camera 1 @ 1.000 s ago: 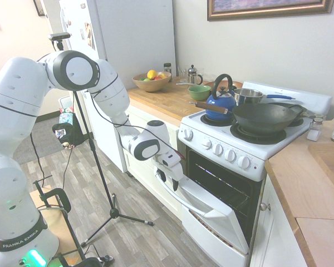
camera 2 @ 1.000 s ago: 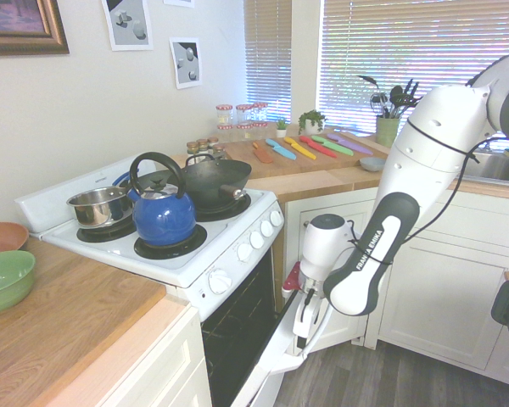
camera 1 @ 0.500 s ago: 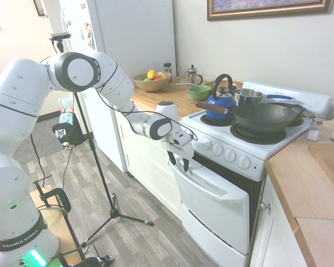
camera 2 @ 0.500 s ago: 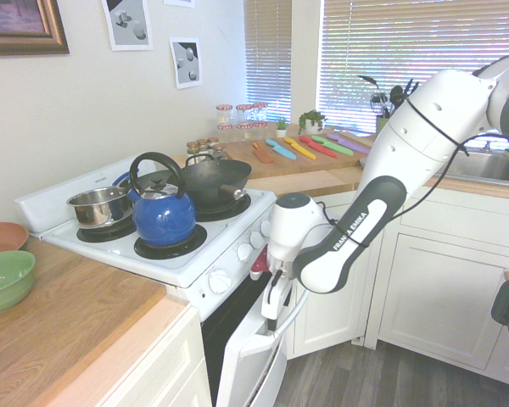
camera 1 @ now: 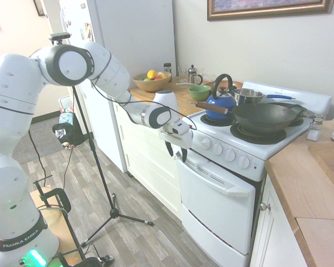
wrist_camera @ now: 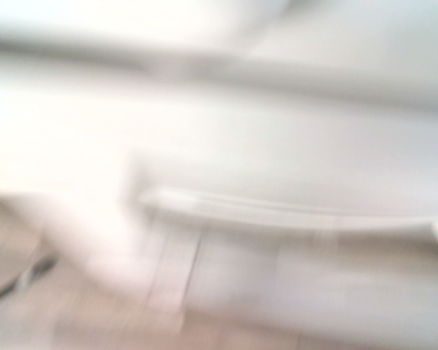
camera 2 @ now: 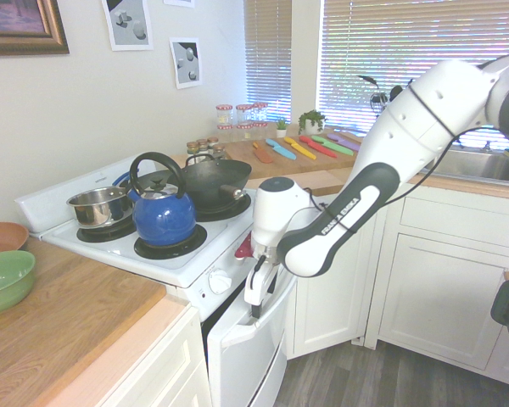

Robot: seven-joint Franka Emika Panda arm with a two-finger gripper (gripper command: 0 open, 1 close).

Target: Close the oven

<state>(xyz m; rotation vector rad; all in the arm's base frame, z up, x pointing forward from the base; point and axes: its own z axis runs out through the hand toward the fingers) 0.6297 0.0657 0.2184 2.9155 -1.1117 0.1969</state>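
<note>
The white oven (camera 1: 250, 146) stands between wooden counters, with a row of round knobs (camera 1: 230, 156) on its front. Its drop-down door (camera 1: 214, 208) is nearly upright, and a thin dark gap shows along its side. My gripper (camera 1: 177, 153) is open and points down. It sits at the left end of the long white handle (camera 1: 217, 179), by the door's top edge. From the other side the gripper (camera 2: 256, 307) hangs just above the door (camera 2: 242, 360). The wrist view is a white blur in which the handle (wrist_camera: 277, 211) shows as a long bar.
A blue kettle (camera 1: 220, 103), a dark wok (camera 1: 265, 117) and a steel pot (camera 1: 247, 95) sit on the stove top. A fruit bowl (camera 1: 151, 81) and a green bowl (camera 1: 199, 92) are on the left counter. White cabinets (camera 1: 147, 161) and a refrigerator (camera 1: 128, 39) stand further left.
The oven door has swung up from about half open to nearly upright. My gripper rose with it along the handle's end, up and toward the range.
</note>
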